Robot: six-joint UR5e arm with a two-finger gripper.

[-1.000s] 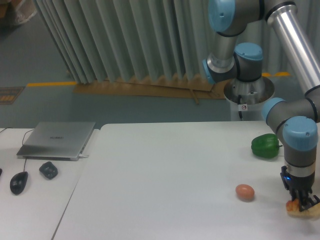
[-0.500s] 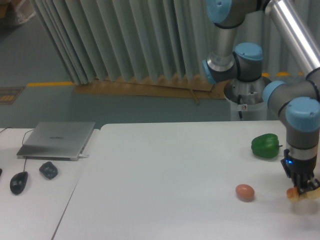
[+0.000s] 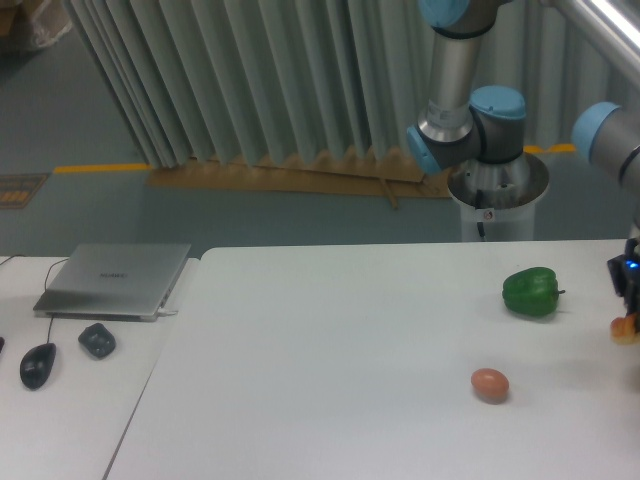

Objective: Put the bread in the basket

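Note:
At the right edge of the camera view my gripper (image 3: 630,312) hangs above the white table (image 3: 330,360), mostly cut off by the frame. It is shut on the bread (image 3: 624,328), of which only a small golden-orange piece shows below the fingers, lifted off the table top. The basket is out of view.
A green bell pepper (image 3: 530,292) lies left of the gripper, and a smooth brown egg (image 3: 489,384) sits nearer the front. On the adjoining table at left are a closed laptop (image 3: 115,280), a black mouse (image 3: 37,365) and a small dark object (image 3: 97,340). The arm's base (image 3: 497,185) stands behind the table.
The gripper has risen from the table top and moved right and back, carrying the bread with it, and is now mostly out of frame.

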